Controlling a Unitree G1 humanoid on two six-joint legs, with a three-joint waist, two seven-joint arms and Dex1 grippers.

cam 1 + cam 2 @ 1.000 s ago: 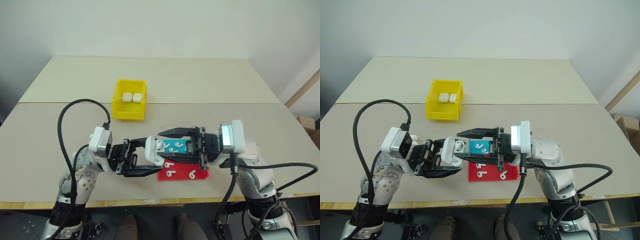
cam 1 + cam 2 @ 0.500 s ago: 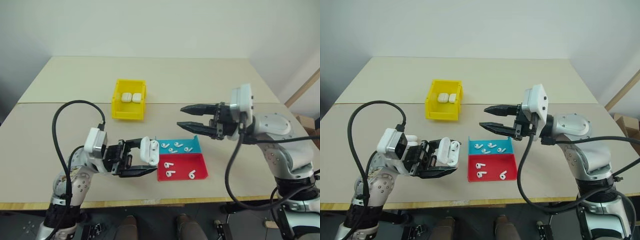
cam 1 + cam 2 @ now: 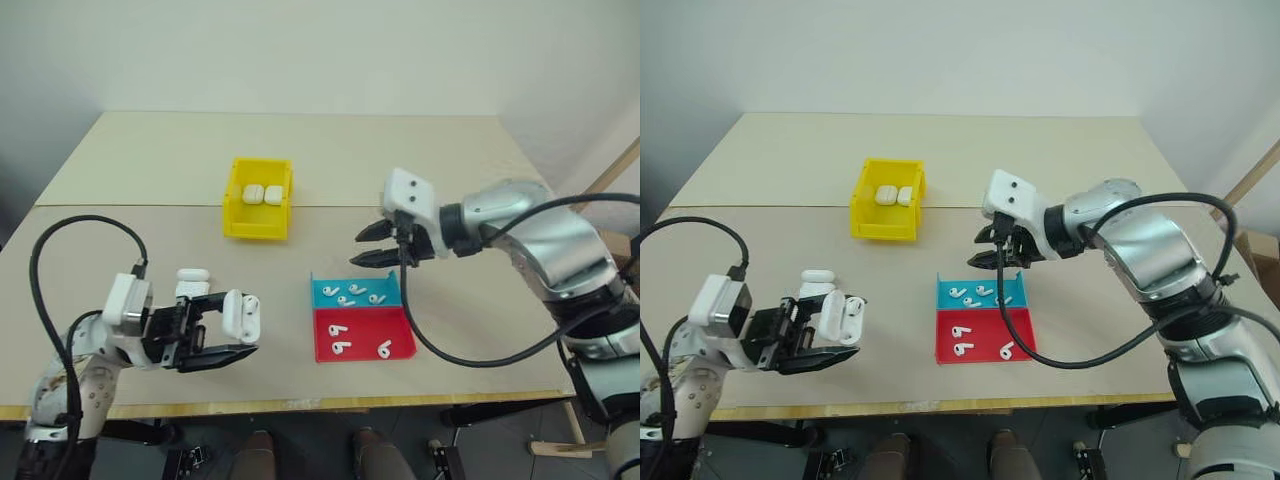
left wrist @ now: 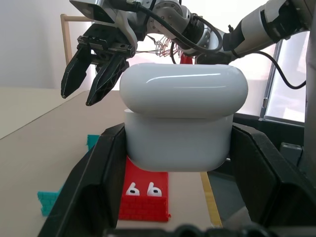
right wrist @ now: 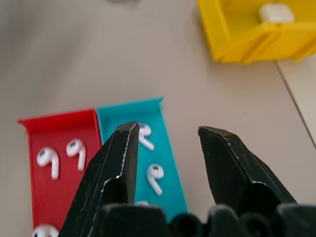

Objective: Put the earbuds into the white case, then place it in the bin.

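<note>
Now the left gripper (image 4: 177, 197) is clamping a glossy white case (image 4: 182, 118), lid shut in its wrist view; the right gripper (image 5: 165, 148) is hanging half-spread, earbuds (image 5: 154, 177) lying in the trays below.

Beige table (image 3: 470, 160) against white wall (image 3: 300, 50); blue tray (image 3: 322, 290) touching red tray (image 3: 360, 338), blue farther from front edge.

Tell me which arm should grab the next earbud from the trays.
Right, probably. The right gripper is open and empty, hanging just beyond the blue tray, fingers slanting down to the left. The left gripper is shut on the white case, off to the side of both trays.
</note>
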